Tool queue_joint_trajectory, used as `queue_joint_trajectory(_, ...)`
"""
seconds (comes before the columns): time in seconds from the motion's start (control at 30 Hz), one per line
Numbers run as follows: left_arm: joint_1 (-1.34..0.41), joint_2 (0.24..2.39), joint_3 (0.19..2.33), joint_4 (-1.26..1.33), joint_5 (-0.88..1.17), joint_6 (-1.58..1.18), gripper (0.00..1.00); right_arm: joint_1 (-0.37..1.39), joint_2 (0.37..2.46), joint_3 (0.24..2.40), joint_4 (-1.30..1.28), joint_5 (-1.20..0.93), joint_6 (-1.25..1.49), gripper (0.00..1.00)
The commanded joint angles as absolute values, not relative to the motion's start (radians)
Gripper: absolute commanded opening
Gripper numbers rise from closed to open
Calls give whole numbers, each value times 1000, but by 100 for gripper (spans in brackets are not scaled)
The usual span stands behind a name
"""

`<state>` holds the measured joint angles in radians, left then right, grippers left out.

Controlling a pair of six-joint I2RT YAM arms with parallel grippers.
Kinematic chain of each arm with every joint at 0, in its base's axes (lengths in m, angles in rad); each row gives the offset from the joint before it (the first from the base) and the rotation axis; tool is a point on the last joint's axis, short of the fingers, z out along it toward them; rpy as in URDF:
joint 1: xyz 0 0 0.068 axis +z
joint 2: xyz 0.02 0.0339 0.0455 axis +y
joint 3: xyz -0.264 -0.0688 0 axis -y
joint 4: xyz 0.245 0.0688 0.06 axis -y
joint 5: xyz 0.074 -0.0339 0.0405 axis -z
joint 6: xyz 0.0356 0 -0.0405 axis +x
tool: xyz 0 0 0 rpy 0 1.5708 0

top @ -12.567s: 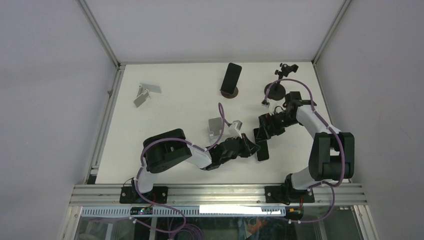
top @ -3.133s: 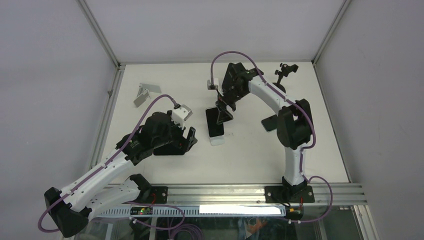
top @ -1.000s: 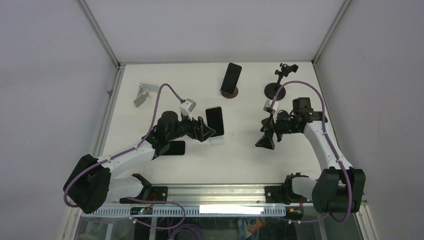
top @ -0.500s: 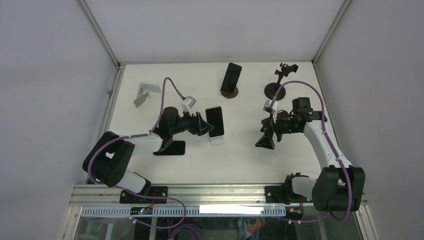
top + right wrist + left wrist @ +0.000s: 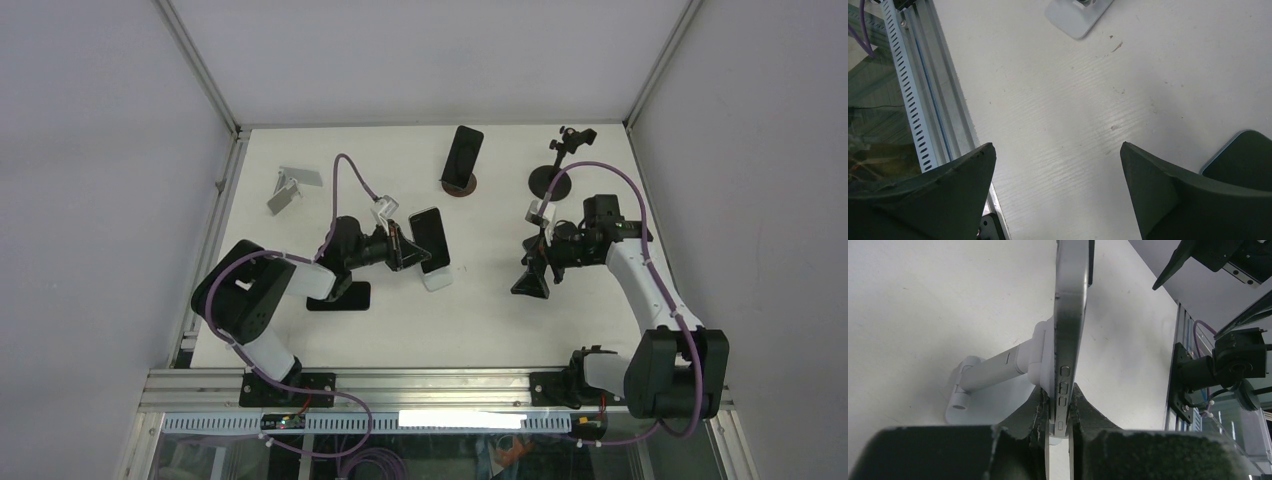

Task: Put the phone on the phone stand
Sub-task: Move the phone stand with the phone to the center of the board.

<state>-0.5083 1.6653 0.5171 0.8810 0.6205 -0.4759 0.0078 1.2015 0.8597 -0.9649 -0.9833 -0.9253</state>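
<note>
The phone (image 5: 430, 236) already leans on the white stand (image 5: 437, 281) mid-table, so the placing looks nearly done; the left gripper (image 5: 1060, 402) is clenched on its near edge, probably to square it, and only letting go is left. The right gripper (image 5: 1058, 165) hangs released and empty, well apart. A second ago the left jaws gaped beside the phone; the right arm has not moved
</note>
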Motion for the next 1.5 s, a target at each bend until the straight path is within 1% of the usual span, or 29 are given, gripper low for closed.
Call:
queue_joint_trajectory(0.0, -495, 1648, 532, 1014, 645, -435, 0, 3, 1209, 882, -948, -985, -942, 99)
queue_joint_trajectory(0.1, -462, 1637, 553, 996, 650, -427, 0, 3, 1209, 884, -950, -983, -942, 99)
queue_joint_trajectory(0.2, -391, 1641, 595, 1002, 665, -445, 0, 3, 1209, 884, -950, -983, -943, 99)
queue_joint_trajectory(0.33, -308, 1688, 714, 1013, 691, -473, 0, 3, 1209, 885, -952, -981, -944, 99)
queue_joint_trajectory(0.43, -266, 1768, 817, 1056, 724, -490, 0, 3, 1207, 885, -953, -978, -945, 99)
queue_joint_trajectory(0.6, -217, 1962, 1022, 1109, 801, -539, 0, 3, 1208, 885, -954, -973, -946, 99)
queue_joint_trajectory(0.83, -189, 2094, 1222, 935, 812, -441, 0, 3, 1217, 885, -954, -966, -948, 99)
queue_joint_trajectory(1.0, -177, 2149, 1284, 897, 826, -424, 0, 3, 1229, 887, -954, -961, -950, 99)
queue_joint_trajectory(1.3, -175, 2195, 1313, 854, 836, -403, 0, 3, 1237, 888, -953, -959, -948, 99)
queue_joint_trajectory(1.37, -175, 2199, 1313, 844, 837, -399, 2, 3, 1238, 888, -953, -957, -948, 99)
queue_joint_trajectory(1.47, -175, 2199, 1304, 833, 832, -392, 10, 3, 1237, 888, -954, -957, -948, 99)
